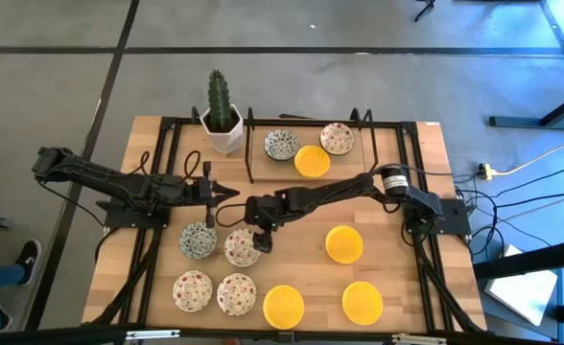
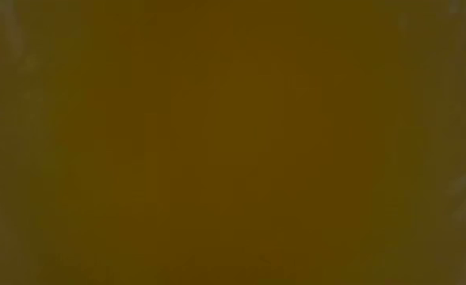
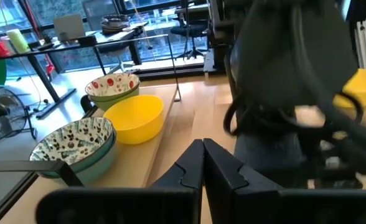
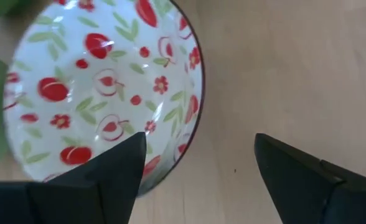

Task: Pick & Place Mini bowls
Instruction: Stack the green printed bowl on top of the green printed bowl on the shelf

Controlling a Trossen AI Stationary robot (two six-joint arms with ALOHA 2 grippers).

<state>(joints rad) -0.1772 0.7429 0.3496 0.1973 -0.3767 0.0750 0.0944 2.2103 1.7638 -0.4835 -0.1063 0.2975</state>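
Several mini bowls lie on the wooden table. My right gripper hangs open over a white bowl with red fruit pattern left of the table's middle. One finger stands over the bowl's inside, the other outside over bare wood. The bowl's rim lies between them, and I see no touch. A blue-green bowl sits bottom down on the table beside it. My left gripper is shut and holds nothing, just on the far side of these bowls.
Two more red-patterned bowls and three yellow ones lie toward the near edge. A blue-green, a yellow and a red-patterned bowl sit by a black frame at the back. A cactus pot stands far left. The low view shows only yellow-brown blur.
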